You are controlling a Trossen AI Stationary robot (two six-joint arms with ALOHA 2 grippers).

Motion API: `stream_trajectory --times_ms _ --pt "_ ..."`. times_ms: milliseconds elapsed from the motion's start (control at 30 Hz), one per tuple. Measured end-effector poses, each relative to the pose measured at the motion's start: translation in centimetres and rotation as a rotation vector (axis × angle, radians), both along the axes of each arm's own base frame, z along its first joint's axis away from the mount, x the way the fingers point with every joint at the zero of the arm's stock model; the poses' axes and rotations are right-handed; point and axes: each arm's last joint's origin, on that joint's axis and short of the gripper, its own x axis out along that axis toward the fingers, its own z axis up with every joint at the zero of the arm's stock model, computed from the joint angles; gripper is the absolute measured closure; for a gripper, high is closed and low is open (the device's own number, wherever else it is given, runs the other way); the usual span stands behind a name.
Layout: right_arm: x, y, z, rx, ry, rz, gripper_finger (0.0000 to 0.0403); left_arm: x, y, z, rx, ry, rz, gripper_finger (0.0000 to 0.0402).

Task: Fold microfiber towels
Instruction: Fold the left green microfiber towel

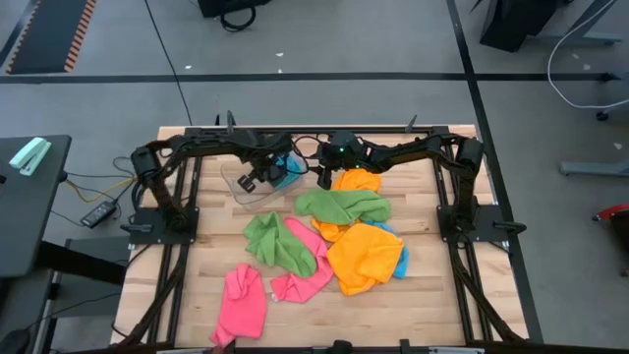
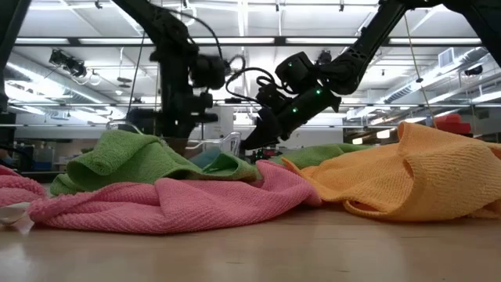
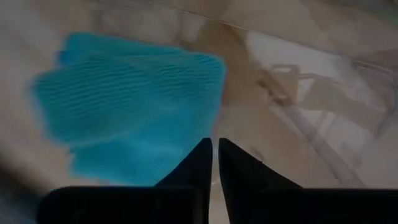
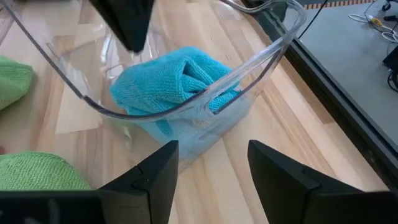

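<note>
Left gripper [image 3: 214,146] hangs over the clear tub [image 4: 261,59], fingers nearly pressed together, empty; the tub wall partly veils the folded blue towel [image 4: 177,84]. Right gripper [image 4: 211,165] stands spread outside.

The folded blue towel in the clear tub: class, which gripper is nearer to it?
Left. The left gripper hangs just above the blue towel inside the tub; the right gripper waits outside its wall.

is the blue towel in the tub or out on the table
In: the folded sky-blue microfiber towel lies inside the clear plastic tub, whose rim curves in front of it.
</note>
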Motion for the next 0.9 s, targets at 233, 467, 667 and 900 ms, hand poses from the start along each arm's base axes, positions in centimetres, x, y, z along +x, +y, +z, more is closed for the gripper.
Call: stream_trajectory --times_ms 233,467,667,900 --pt "-1.1 0.2 3.4 -0.044 -0.032 -0.031 0.0201 -0.6 -1.8 3.8 0.09 -0.119 0.071 0.0382" --pt "-2.0 1.5 5.5 -0.026 -0.01 0.012 0.0201 -0.2 -4.3 5.4 0.065 -0.228 0.179 0.0384" --pt "-1.6 4.0 5.1 0.004 0.059 0.082 0.0201 0.6 -6.6 5.4 0.008 -0.275 0.304 0.0372" --pt "-0.8 8.0 4.6 0.015 0.123 0.199 0.0201 0.9 -10.1 5.2 -0.074 -0.272 0.461 0.0355"
